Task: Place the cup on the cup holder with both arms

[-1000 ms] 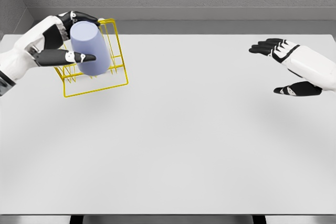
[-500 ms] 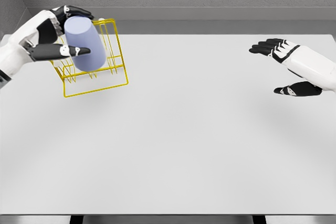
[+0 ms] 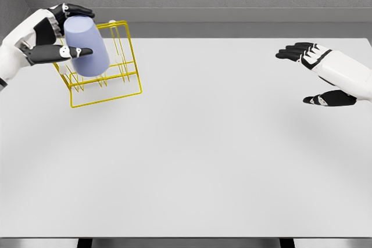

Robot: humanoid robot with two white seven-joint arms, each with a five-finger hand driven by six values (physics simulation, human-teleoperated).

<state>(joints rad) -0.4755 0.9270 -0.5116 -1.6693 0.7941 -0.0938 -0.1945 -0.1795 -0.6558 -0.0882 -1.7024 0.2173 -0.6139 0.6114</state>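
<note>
Cup (image 3: 86, 46): pale lavender, held off the table over the left part of the rack (image 3: 106, 65). It looks inverted and tilted, the wider end lowest, near the wires. Judgement: mouth-down suits seating it over a peg, and the tilt suggests it is not yet lined up.

Left hand (image 3: 53, 36): closed on the cup. Thumb lies across the cup's near side, the other fingers (image 3: 74, 10) curl over its top and far side. A wrap from the left leaves the cup's lower end free to go down onto the rack, which is probably why it is gripped high and sideways.

Rack: yellow wire, standing on the table (image 3: 197, 155) at the far left, skewed to the table edge. Base outline is plain on the near side.

Right hand (image 3: 318, 74): far right, well apart from cup and rack, above the table, fingers spread, holding nothing. Task calls for both arms; here it plays no visible part.

Hard to read:
- Pegs behind the cup are covered, so I cannot tell which one sits under it.
- Whether the rim touches any wire: cannot tell.
- Cup opening not visible; "inverted" is inferred from the taper.
- Left forearm runs off the left edge, right forearm off the right edge.
</note>
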